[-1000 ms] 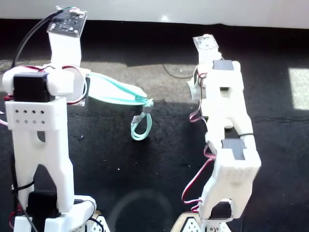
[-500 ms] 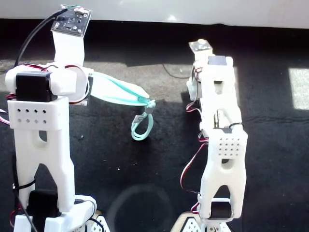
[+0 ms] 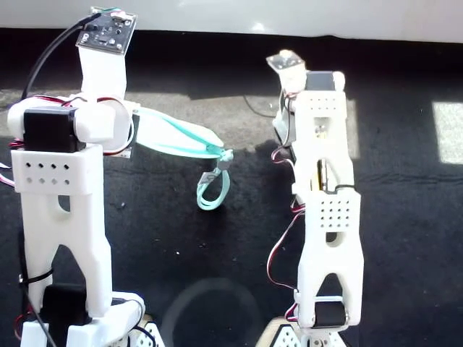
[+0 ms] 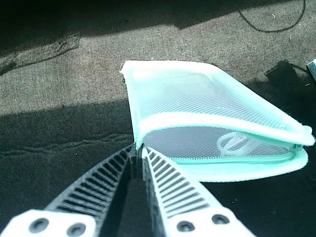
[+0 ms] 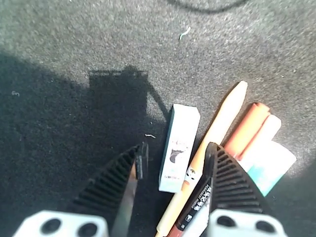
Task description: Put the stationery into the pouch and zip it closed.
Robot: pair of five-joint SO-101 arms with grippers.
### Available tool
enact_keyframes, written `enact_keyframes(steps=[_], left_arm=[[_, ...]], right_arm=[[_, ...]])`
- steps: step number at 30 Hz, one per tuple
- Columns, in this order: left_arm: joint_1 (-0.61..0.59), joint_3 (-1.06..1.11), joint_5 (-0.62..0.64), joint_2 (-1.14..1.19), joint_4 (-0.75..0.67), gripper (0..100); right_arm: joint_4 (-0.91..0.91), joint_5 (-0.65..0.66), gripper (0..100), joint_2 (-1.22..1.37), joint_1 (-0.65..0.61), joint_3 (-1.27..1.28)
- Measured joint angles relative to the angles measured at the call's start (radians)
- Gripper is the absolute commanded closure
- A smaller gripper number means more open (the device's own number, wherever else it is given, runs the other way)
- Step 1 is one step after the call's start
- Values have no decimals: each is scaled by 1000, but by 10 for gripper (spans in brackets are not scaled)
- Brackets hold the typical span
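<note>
Pinching the pouch (image 4: pixel 197 103) by a corner of its rim, the left gripper (image 4: pixel 137 155) is pressed together on the mesh. In the high view the pouch lies at nine o'clock of the right arm (image 3: pixel 329 217). The right gripper (image 5: pixel 176 150) is spread above a box (image 5: pixel 180 133), with a pen (image 5: pixel 222 116) and markers (image 5: pixel 252 131) just beside it.
</note>
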Motion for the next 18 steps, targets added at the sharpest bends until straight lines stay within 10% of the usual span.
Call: enact_keyframes(steps=[18], left_arm=[[0, 31, 2, 0, 0, 991]], right_arm=[[11, 0, 815, 86, -61, 3]])
